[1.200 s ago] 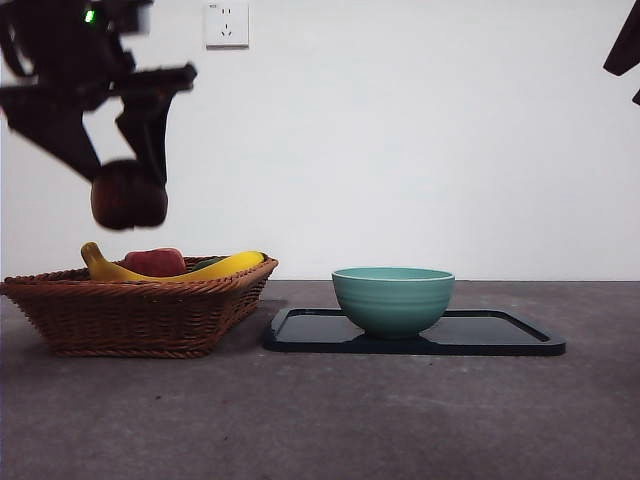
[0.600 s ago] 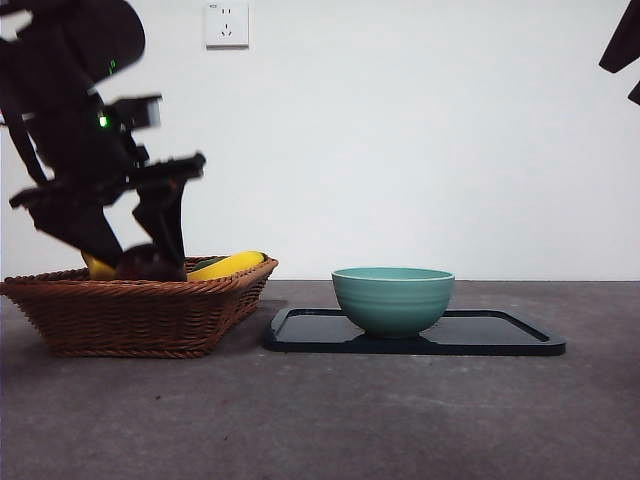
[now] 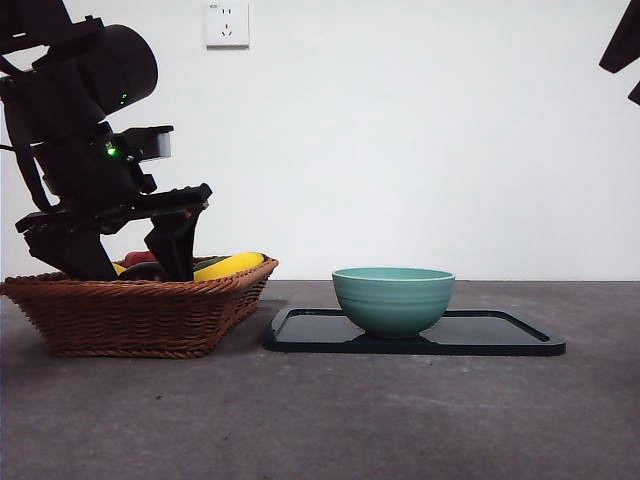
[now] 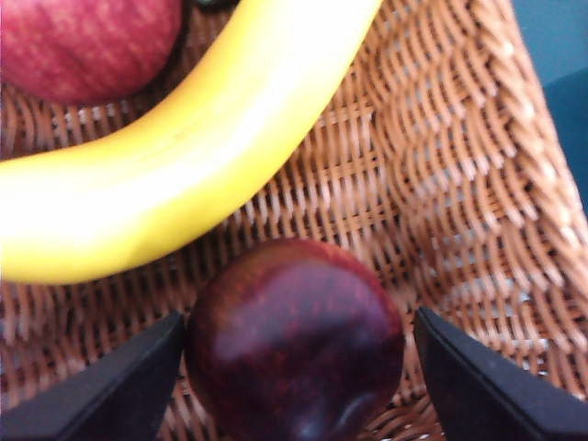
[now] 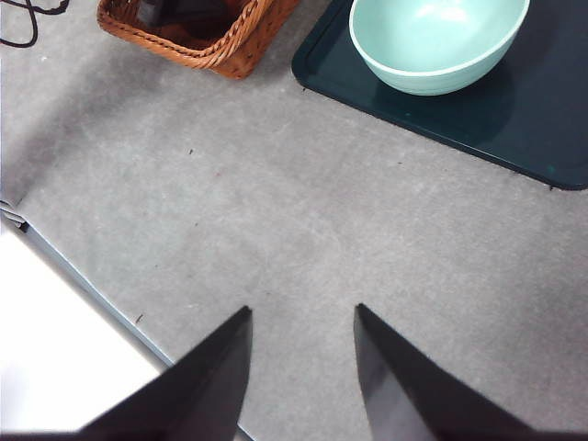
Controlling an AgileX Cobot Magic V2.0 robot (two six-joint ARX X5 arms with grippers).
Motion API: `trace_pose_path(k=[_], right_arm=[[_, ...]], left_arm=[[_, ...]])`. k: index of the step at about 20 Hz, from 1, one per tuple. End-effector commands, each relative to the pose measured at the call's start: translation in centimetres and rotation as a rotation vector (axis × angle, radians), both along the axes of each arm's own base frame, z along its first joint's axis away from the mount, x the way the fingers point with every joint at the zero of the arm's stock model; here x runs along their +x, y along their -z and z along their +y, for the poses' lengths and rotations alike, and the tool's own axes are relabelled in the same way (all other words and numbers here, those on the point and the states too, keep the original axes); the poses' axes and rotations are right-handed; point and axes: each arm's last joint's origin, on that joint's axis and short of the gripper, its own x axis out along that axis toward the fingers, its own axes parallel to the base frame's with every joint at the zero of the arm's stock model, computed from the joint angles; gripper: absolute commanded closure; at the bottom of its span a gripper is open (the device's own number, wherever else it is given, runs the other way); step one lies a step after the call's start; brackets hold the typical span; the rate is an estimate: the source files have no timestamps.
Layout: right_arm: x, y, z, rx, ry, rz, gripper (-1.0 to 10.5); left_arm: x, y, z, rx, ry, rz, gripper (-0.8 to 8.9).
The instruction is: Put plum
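Note:
The plum (image 4: 294, 340), dark maroon and glossy, lies on the floor of the wicker basket (image 3: 140, 315), next to a yellow banana (image 4: 184, 156). In the front view only its dark top (image 3: 143, 271) shows behind the rim. My left gripper (image 3: 130, 270) is down inside the basket with its jaws on either side of the plum, one jaw touching it and a thin gap at the other. My right gripper (image 5: 302, 308) is open and empty, high above the bare table; in the front view it shows only as a black tip (image 3: 625, 45) at the top right.
A brighter red fruit (image 4: 83, 41) lies in the basket beyond the banana (image 3: 230, 265). A teal bowl (image 3: 393, 298) stands empty on a dark tray (image 3: 500, 335) right of the basket. A wall socket (image 3: 226, 22) is on the white wall.
My left gripper came down with the plum from above the basket into it. The plum now rests on the basket floor and the jaws have eased off it.

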Motion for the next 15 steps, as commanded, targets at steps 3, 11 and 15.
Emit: trace_pose_path(k=[3,11,15], right_arm=[[0.1,-0.1,0.1,-0.002,-0.011,-0.015,7.7],[0.1,-0.1,0.1,-0.004,-0.007,-0.014,7.7],[0.1,-0.1,0.1,-0.005,-0.005,-0.015,7.7]], left_arm=[[-0.4,-3.4,-0.5,-0.038,0.022,-0.102,4.08],[-8.0,-12.8,1.3,-0.26,0.212,-0.193,4.09],[-11.7,-14.5,2.6,-0.295,0.297,-0.17,4.09]])
